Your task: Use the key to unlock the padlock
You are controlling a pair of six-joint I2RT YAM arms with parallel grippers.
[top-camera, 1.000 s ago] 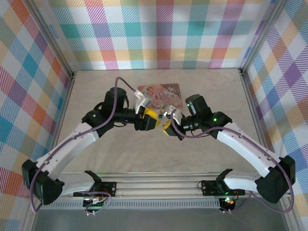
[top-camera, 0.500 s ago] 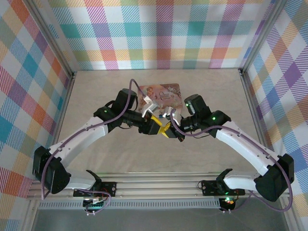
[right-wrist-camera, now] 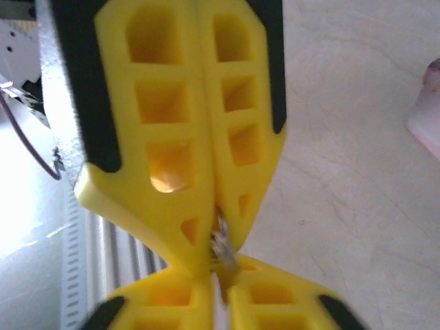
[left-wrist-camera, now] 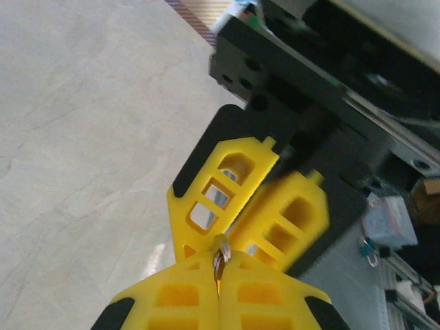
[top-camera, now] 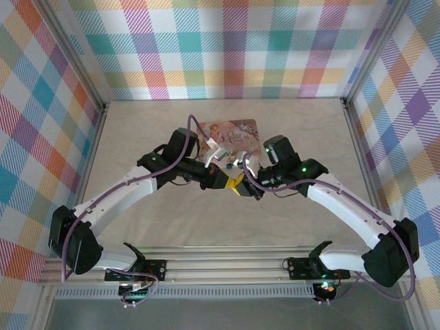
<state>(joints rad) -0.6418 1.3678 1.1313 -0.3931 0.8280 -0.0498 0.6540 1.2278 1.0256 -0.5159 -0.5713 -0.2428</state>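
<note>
Over the middle of the table my two yellow-fingered grippers meet tip to tip. My left gripper (top-camera: pixel 233 181) (left-wrist-camera: pixel 220 267) is shut on a thin silvery metal piece, apparently the key (left-wrist-camera: pixel 221 254). My right gripper (top-camera: pixel 241 187) (right-wrist-camera: pixel 221 285) is opening, letting go of the same key (right-wrist-camera: pixel 221 246). The right gripper's fingers (left-wrist-camera: pixel 223 189) stand just above the key in the left wrist view. A tiny blue thing, seemingly the padlock (top-camera: pixel 227 165), lies at the near edge of the pink tin, apart from both fingertips.
The pink illustrated tin (top-camera: pixel 237 130) lies flat behind the grippers, and its corner (right-wrist-camera: pixel 427 110) shows at the right edge of the right wrist view. Plaid walls close the table on three sides. An aluminium rail (top-camera: pixel 227 265) runs along the near edge.
My left arm has come down a little, its fingertips at the right gripper's tips. The right arm has barely moved.
</note>
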